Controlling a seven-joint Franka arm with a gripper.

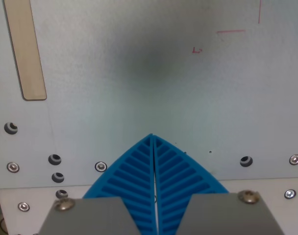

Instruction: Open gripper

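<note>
My gripper shows at the bottom middle of the wrist view. Its two blue ribbed fingers are pressed together along their whole length and meet at the tips. Nothing is held between them. Grey finger mounts with screws frame the fingers at the bottom edge. The gripper hangs above a pale grey-blue panel, which carries a soft dark shadow in its middle.
A tan wooden strip lies in a slot at the upper left. Faint red marks sit at the upper right. Several screws and holes run along the panel's lower edge, above a white surface.
</note>
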